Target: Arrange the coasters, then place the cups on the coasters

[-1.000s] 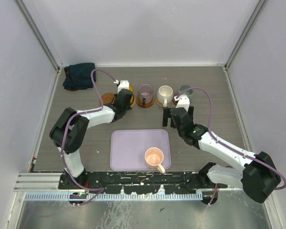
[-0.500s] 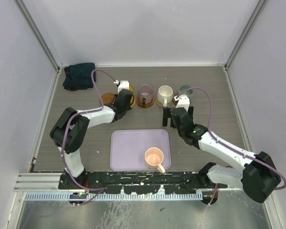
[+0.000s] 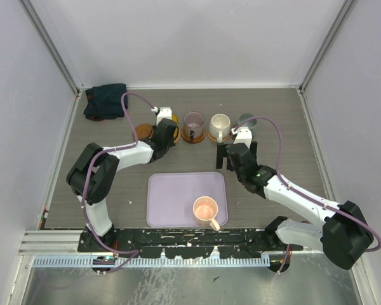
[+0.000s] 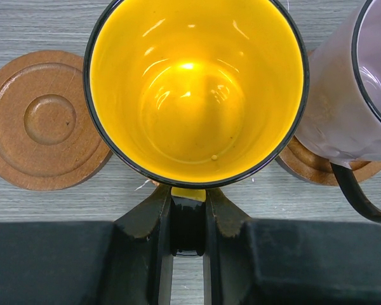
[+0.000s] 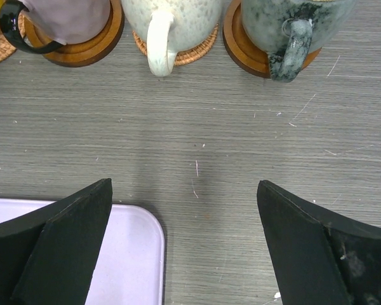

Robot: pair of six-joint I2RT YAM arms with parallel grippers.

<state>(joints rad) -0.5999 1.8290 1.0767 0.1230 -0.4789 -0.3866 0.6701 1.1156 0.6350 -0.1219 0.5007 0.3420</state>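
Cup, yellow, sits just ahead of left pincer, handle clamped.

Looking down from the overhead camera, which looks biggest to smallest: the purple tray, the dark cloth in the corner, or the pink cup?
Largest: lavender tray, by far.
Next: dark cloth, bunched in the far left corner.
Smallest: pink cup, standing on the tray.

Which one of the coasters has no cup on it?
The leftmost coaster, left of the yellow cup: its ringed top is bare, while every other one lies under a cup.
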